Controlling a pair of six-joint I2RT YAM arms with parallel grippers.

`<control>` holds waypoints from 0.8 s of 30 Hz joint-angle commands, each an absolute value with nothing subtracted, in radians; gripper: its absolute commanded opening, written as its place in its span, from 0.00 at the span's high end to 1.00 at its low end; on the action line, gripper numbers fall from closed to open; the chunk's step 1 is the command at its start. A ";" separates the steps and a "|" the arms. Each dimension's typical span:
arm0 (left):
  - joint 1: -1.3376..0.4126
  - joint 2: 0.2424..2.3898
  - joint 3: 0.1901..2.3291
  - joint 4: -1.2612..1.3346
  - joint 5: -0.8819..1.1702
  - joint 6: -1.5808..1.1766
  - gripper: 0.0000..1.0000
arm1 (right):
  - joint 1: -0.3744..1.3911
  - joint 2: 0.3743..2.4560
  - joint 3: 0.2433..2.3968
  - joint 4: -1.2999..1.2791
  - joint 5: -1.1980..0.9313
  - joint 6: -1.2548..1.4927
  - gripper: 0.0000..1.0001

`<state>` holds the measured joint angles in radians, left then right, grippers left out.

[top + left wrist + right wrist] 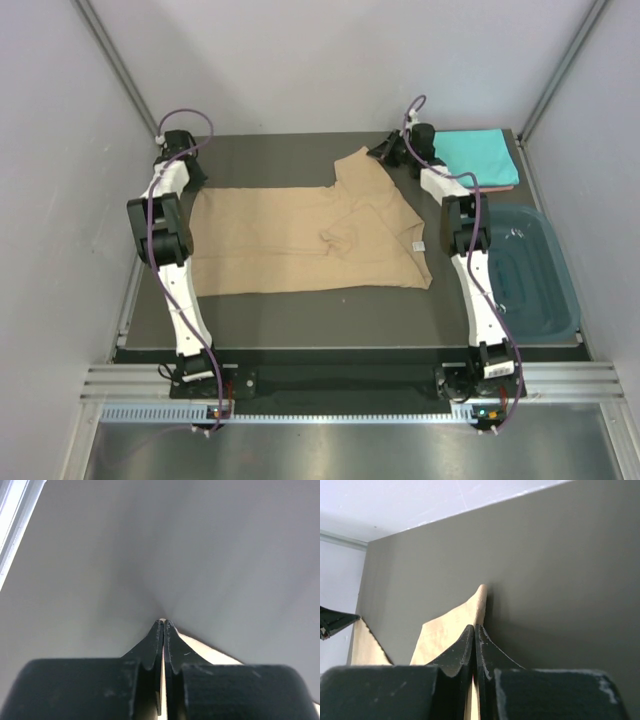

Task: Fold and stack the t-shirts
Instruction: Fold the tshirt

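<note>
Top of frame: my left gripper point(163, 625) and right gripper point(474, 628) each pinch the far edge of the tan t-shirt point(300, 240), apparently to fold it toward the bottom.

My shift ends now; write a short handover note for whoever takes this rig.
Hands: left hand shut on the tan t-shirt at its far edge; right hand shut on it too.
The shirt lies spread mid-table, partly folded.
Done: turquoise t-shirt folded at the far right, on the salmon-pink t-shirt.
Left: fold the tan one and stack it there.
</note>
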<state>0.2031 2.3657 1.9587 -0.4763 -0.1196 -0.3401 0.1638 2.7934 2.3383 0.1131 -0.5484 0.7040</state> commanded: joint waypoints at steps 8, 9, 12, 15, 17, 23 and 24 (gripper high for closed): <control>0.212 2.330 1.983 -0.508 -0.112 -0.345 1.00 | 0.158 2.634 2.175 0.408 -0.551 0.663 1.00; 0.212 2.316 1.979 -0.508 -0.118 -0.350 1.00 | 0.158 2.623 2.169 0.420 -0.557 0.652 1.00; 0.212 2.287 1.951 -0.503 -0.132 -0.351 1.00 | 0.156 2.580 2.148 0.426 -0.569 0.629 1.00; 0.212 2.264 1.924 -0.491 -0.149 -0.353 1.00 | 0.150 2.520 2.066 0.475 -0.584 0.621 1.00; 0.213 2.252 1.889 -0.466 -0.163 -0.356 1.00 | 0.149 2.476 2.004 0.498 -0.591 0.611 1.00; 0.212 2.207 1.838 -0.437 -0.153 -0.367 1.00 | 0.135 2.373 1.846 0.574 -0.615 0.584 1.00; 0.212 2.197 1.832 -0.434 -0.153 -0.367 1.00 | 0.132 2.359 1.827 0.584 -0.615 0.584 1.00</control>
<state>0.2035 2.2902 1.8511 -0.4816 -0.1413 -0.3534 0.1474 2.4531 1.8748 0.4736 -0.5896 0.6201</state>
